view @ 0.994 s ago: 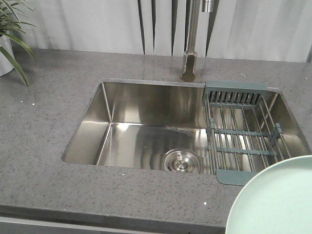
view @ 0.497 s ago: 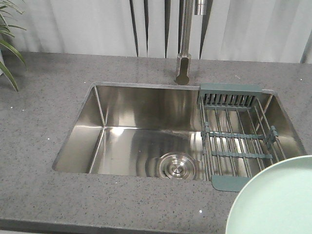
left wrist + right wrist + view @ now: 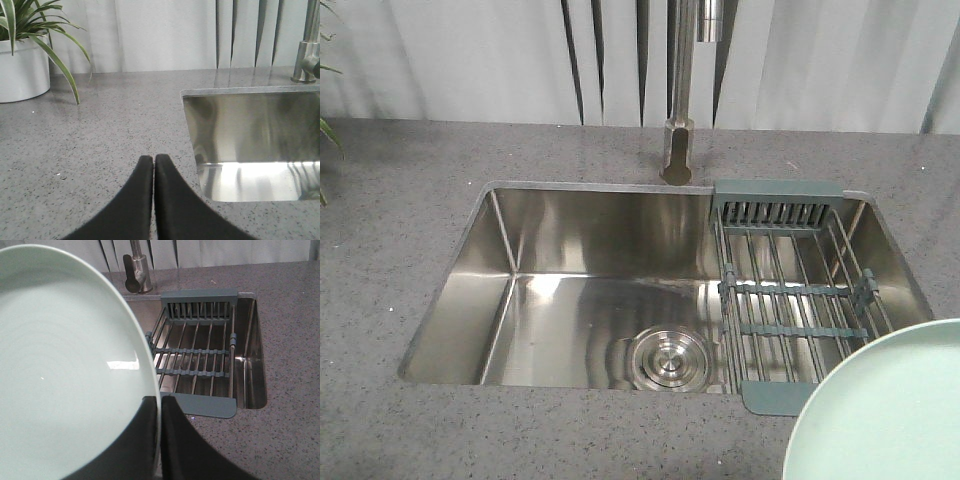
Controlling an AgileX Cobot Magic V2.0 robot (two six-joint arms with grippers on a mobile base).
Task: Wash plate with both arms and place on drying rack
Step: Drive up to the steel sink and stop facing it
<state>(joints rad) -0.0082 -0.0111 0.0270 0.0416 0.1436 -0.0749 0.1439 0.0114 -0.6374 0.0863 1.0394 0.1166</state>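
Our right hand (image 3: pixel 160 401) was clamped on the rim of the plate (image 3: pixel 65 365), which hung at about five o'clock from the drying rack (image 3: pixel 790 300). The rack sat across the three o'clock end of the sink (image 3: pixel 470 290). Our left hand (image 3: pixel 153 159) hovered empty, fingers pressed together, over the surface (image 3: pixel 100 130) at the sink's nine o'clock.
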